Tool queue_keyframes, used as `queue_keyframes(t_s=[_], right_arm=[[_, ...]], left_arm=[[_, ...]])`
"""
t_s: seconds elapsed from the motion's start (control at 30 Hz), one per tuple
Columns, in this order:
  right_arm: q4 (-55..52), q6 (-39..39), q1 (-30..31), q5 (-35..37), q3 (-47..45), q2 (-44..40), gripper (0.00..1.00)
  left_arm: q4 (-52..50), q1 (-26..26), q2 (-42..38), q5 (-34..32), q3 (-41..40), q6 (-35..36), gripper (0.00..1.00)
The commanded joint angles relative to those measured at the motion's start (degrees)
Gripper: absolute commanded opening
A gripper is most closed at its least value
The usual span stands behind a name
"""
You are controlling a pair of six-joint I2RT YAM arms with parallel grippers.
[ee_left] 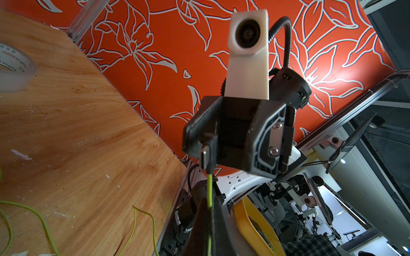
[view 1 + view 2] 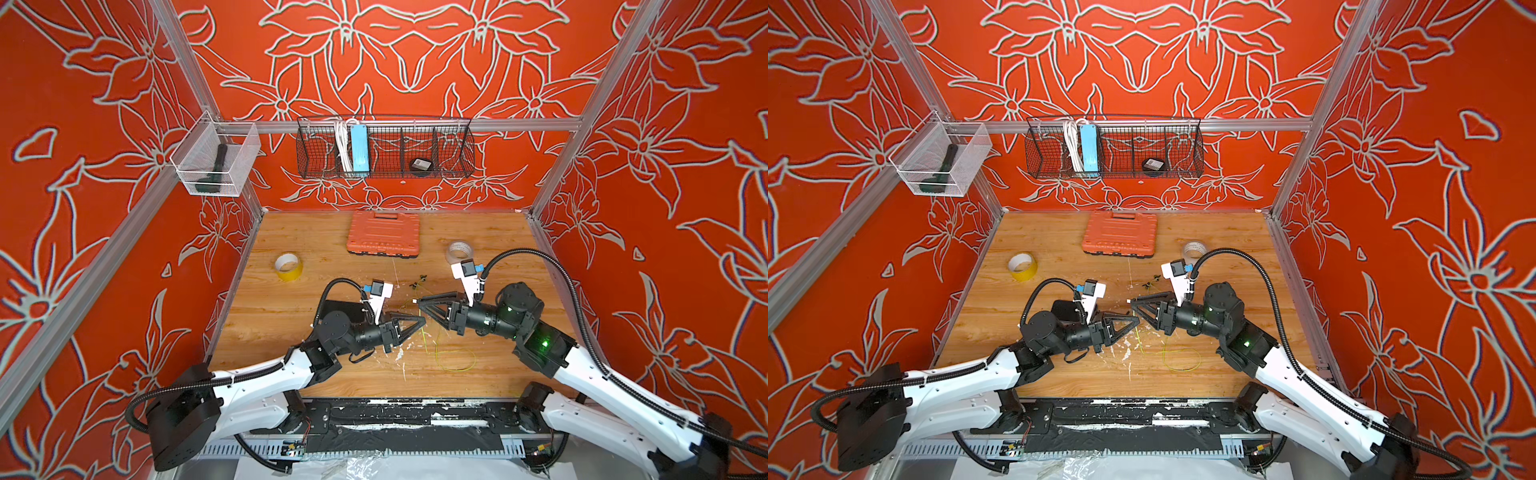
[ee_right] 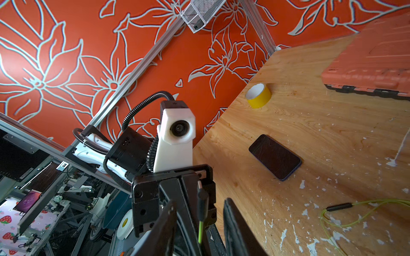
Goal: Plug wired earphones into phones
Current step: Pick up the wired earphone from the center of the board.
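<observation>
Left wrist view: we find left tool (image 1: 209, 207) pinching earphone cable (image 1: 209, 187); right tool (image 1: 229, 153) spread around plug (image 1: 205, 155).

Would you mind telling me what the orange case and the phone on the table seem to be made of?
The orange case is probably moulded plastic, matte, given its ribbed lid and black latches. The phone apparently has a glossy glass front, given the dark reflective screen; its frame material cannot be told.
</observation>
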Motion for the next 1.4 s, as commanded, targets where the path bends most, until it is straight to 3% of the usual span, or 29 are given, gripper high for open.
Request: queue_keyframes(t_s=[0.0,0.83,1.1,1.13,1.23,1.27,1.37], right_arm=[[-1.6,-0.4,-0.3,0.9,1.6,-0.3,0.36],[0.9,0.7,-0.2,-2.0,1.6,0.4,0.18],[0.2,0.4,-0.2,-1.6,1.5,-0.1,0.06],[0.0,0.2,-0.2,-1.4,1.5,-0.2,0.05],[-1.2,-0.8,-0.2,-0.2,1.6,-0.6,0.03],[-2.6,-1.8,-0.2,1.2,1.9,-0.8,0.01],[-9.9,-6.3,-0.2,8.4,3.2,-1.7,0.0]], left_arm=[[0.4,-0.4,-0.8,-0.2,0.7,0.8,0.0],[-0.3,-1.6,0.5,0.0,1.6,1.7,0.0],[-3.2,-1.6,-0.8,-1.4,1.5,2.3,0.0],[-3.9,-1.6,-1.0,-2.1,1.6,2.3,0.04],[-8.2,-1.6,-2.5,-4.6,1.8,1.8,0.44],[-10.6,-1.6,-3.3,-5.8,1.9,1.2,0.52],[-23.4,-1.6,-8.7,-12.5,2.3,-2.7,0.63]])
